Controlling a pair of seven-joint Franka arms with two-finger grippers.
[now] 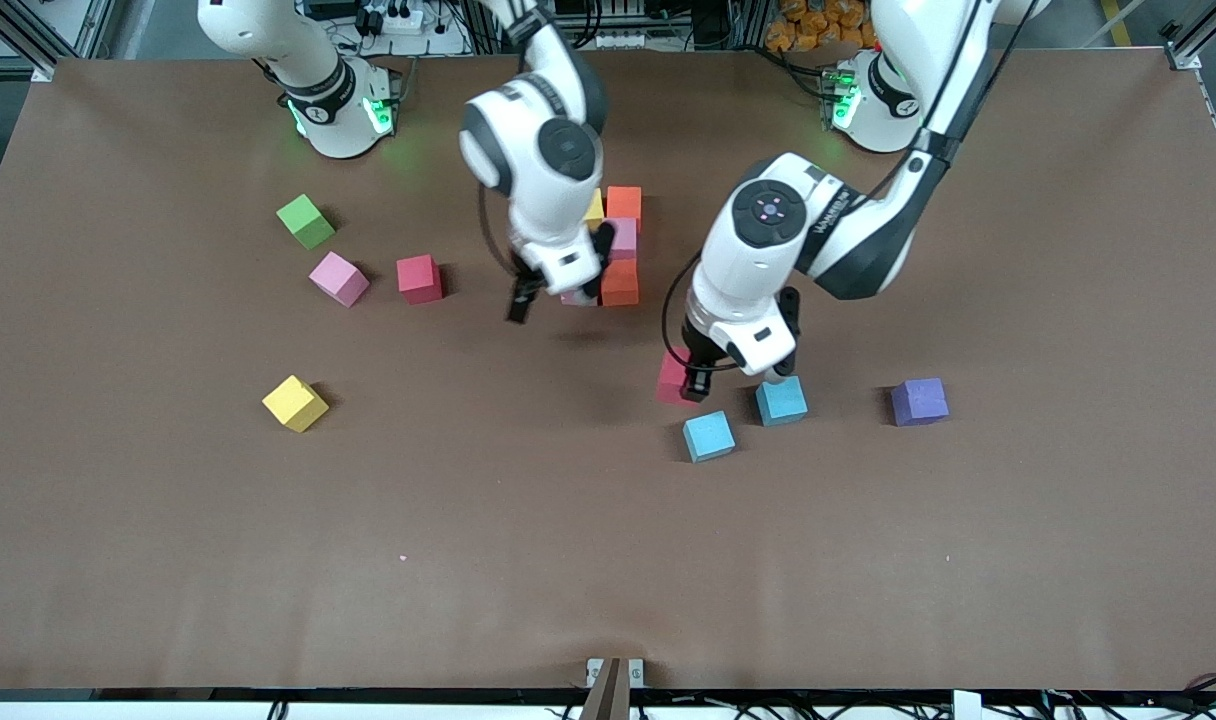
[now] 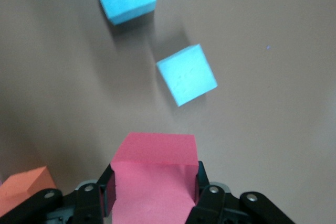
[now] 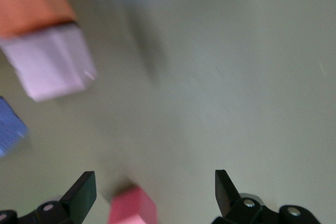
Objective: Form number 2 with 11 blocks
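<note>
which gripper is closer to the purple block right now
Left. The left gripper, its jaws shut on a red block, hangs beside the two light blue blocks near the purple block. The right gripper is open, by the stacked cluster.

one red block (image 1: 673, 378) sits pinched in the left gripper (image 1: 696, 385). two light blue blocks (image 1: 709, 436) lie close by, and the purple block (image 1: 919, 401) is further along.

no legible txt, labels (arm print unreadable)
</note>
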